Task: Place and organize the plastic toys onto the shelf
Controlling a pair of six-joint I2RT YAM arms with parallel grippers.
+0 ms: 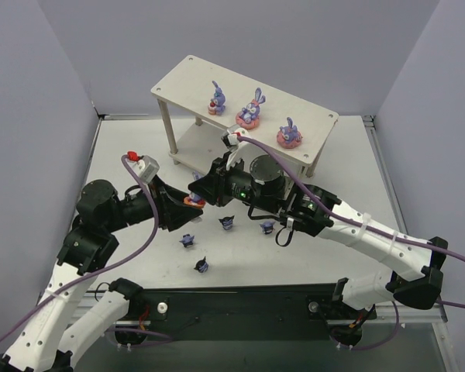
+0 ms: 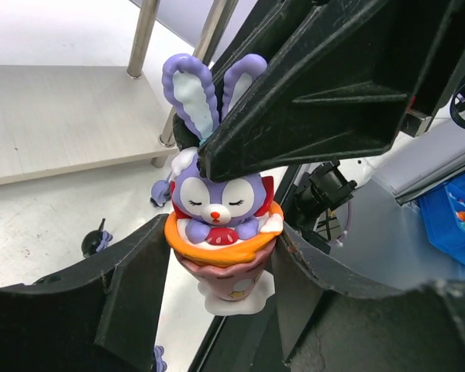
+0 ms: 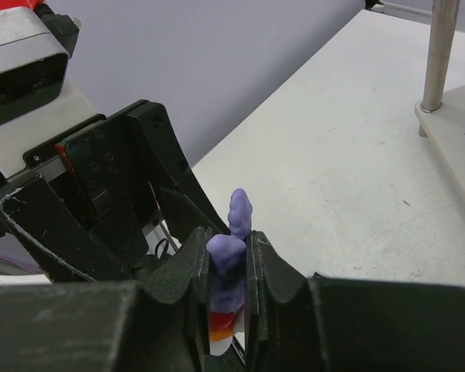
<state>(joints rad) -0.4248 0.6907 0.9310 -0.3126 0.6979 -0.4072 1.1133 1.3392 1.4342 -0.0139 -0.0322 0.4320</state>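
Observation:
A purple rabbit (image 2: 217, 209) sitting in an orange-rimmed pink cup is held by both arms at once, in the air in front of the shelf (image 1: 186, 81). My left gripper (image 2: 221, 234) is shut on the cup's rim, one finger on each side. My right gripper (image 3: 229, 248) is shut on the rabbit's head from the side. From the top camera the two grippers (image 1: 187, 203) (image 1: 204, 186) meet at the orange base (image 1: 192, 201). Three rabbits (image 1: 217, 99) (image 1: 252, 108) (image 1: 289, 133) stand on the top board. Several dark blue figures (image 1: 227, 223) lie on the table.
The shelf's lower board (image 2: 54, 116) and metal legs (image 3: 438, 54) are just behind the grippers. Blue figures (image 1: 188, 241) (image 1: 201, 266) (image 1: 266, 227) sit scattered under and in front of the arms. Grey walls close off both sides.

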